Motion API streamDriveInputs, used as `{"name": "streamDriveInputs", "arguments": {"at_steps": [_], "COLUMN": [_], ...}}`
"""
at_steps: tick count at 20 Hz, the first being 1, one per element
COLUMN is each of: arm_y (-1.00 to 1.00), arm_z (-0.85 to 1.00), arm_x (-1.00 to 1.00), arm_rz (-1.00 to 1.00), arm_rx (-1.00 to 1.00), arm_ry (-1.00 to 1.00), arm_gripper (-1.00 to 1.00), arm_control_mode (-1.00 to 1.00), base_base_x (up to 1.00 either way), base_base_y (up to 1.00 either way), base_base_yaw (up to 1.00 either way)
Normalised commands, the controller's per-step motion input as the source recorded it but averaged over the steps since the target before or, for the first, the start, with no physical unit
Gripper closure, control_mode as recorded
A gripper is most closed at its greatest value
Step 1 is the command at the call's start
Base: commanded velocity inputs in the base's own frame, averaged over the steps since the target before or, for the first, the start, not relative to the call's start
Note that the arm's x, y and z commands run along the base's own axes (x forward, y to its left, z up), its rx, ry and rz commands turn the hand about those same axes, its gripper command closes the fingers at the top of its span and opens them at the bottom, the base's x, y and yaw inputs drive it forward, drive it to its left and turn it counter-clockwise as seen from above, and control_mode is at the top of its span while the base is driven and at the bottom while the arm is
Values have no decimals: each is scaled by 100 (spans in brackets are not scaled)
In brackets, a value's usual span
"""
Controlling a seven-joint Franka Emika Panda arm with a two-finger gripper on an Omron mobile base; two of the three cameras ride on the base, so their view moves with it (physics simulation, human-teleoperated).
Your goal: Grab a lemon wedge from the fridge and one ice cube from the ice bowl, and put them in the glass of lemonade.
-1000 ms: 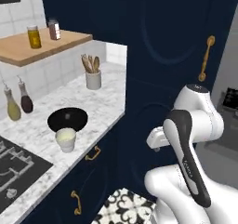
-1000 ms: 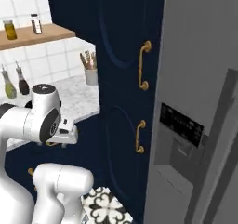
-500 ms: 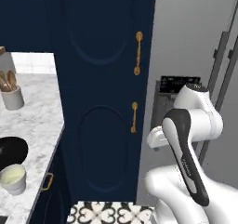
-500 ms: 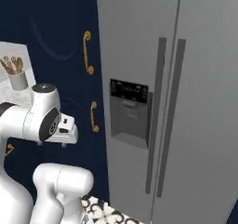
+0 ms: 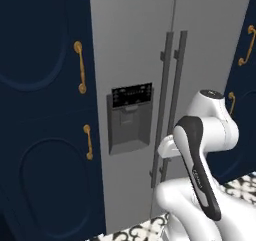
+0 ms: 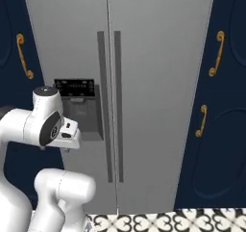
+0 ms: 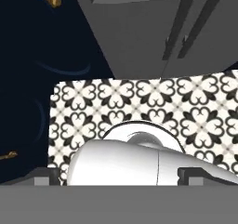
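The tall grey steel fridge (image 5: 135, 45) (image 6: 158, 58) stands straight ahead with both doors shut. Its two long dark handles (image 5: 170, 100) (image 6: 109, 106) run down the middle, and a black dispenser panel (image 5: 131, 116) (image 6: 77, 106) sits on the left door. My arm is folded up in front of it, the hand pointing down at the floor. In the hand view my gripper (image 7: 118, 174) is open, its dark fingertips (image 7: 46, 174) wide apart with nothing between them, and the fridge's foot (image 7: 135, 46) is at the top. The lemon wedge, the ice bowl and the glass of lemonade are out of view.
Navy cupboards (image 5: 40, 135) (image 6: 221, 130) with brass handles (image 5: 80, 67) (image 6: 201, 121) flank the fridge on both sides. Black-and-white patterned floor tiles (image 7: 153, 102) (image 6: 158, 222) lie under the hand, in front of the fridge.
The whole picture has swung from the counter and cupboards to the fridge: the base has moved. The arm keeps its folded pose and the gripper stays open.
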Motion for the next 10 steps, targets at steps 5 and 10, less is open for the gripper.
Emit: {"name": "streamDriveInputs", "arguments": {"at_steps": [5,10], "arm_y": [0,0], "arm_z": [0,0], "arm_x": [0,0], "arm_rz": [0,0], "arm_rx": [0,0], "arm_ry": [0,0], "arm_gripper": [-100,-100], "arm_control_mode": [100,100], "base_base_x": [31,22], "base_base_y": [-39,-48], "base_base_yaw": [19,12]}}
